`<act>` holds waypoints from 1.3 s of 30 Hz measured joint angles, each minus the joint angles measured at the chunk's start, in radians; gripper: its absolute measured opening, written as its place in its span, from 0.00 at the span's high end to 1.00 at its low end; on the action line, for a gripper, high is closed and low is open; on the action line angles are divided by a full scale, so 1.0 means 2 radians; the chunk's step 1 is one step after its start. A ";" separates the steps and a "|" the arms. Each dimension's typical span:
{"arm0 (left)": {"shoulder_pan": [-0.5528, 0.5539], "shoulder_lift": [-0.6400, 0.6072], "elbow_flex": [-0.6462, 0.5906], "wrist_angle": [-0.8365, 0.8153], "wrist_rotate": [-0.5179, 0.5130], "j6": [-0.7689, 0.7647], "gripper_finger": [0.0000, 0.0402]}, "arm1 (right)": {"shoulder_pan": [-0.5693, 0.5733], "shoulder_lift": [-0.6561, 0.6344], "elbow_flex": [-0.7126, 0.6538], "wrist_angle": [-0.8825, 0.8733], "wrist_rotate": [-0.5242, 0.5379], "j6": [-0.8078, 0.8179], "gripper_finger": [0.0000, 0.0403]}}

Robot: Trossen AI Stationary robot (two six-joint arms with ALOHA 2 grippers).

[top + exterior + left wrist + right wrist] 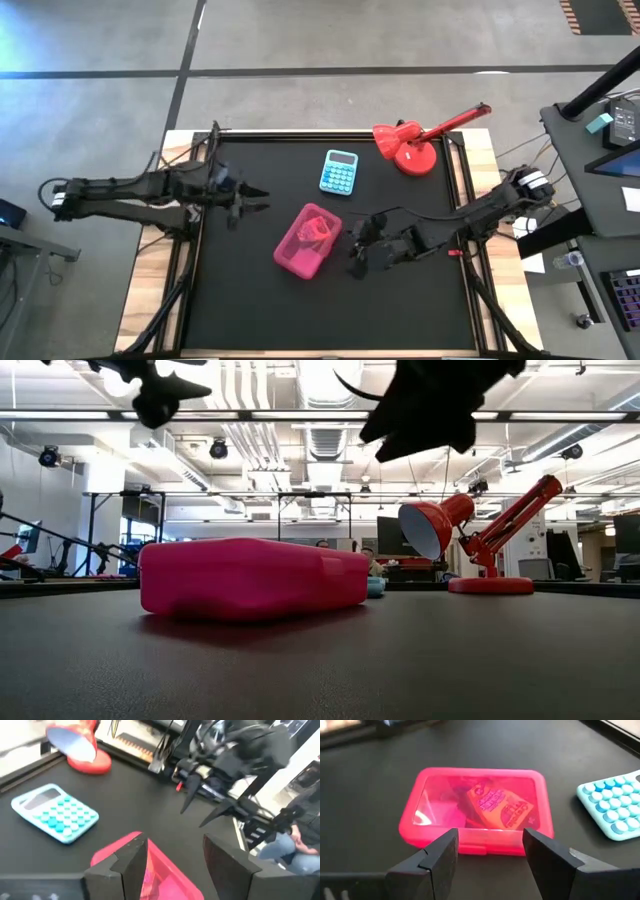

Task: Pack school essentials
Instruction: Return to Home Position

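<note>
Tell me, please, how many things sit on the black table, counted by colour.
Pink: 1, the closed supply box
Light blue: 1, the calculator
Red: 1, the desk lamp
Total: 3

A closed pink supply box [250,575] lies flat on the black counter [320,670], left of centre. A red desk lamp [470,535] stands farther back, to its right. The left gripper [160,395] and right gripper [422,422] hang high above the counter.
</note>
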 joint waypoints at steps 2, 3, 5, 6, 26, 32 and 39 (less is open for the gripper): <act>0.000 -0.019 -0.001 -0.008 -0.002 0.004 0.56 | -0.002 -0.024 -0.035 0.042 0.000 0.000 0.47; 0.000 -0.027 -0.002 -0.011 -0.003 0.008 0.56 | -0.003 -0.037 -0.052 0.064 0.000 0.000 0.47; 0.000 -0.039 -0.006 -0.016 -0.003 0.026 0.56 | -0.006 -0.065 -0.086 0.097 0.000 -0.001 0.47; 0.000 -0.044 -0.008 -0.023 -0.003 0.033 0.56 | -0.009 -0.079 -0.102 0.111 0.000 0.000 0.47; 0.000 -0.149 -0.153 0.109 -0.057 0.000 0.56 | -0.022 -0.311 -0.333 0.244 0.004 0.023 0.47; 0.000 -0.144 -0.238 0.296 -0.079 -0.001 0.56 | -0.022 -0.374 -0.371 0.243 -0.028 0.014 0.47; 0.000 -0.120 -0.276 0.366 -0.120 0.004 0.56 | -0.022 -0.437 -0.413 0.243 -0.066 -0.008 0.47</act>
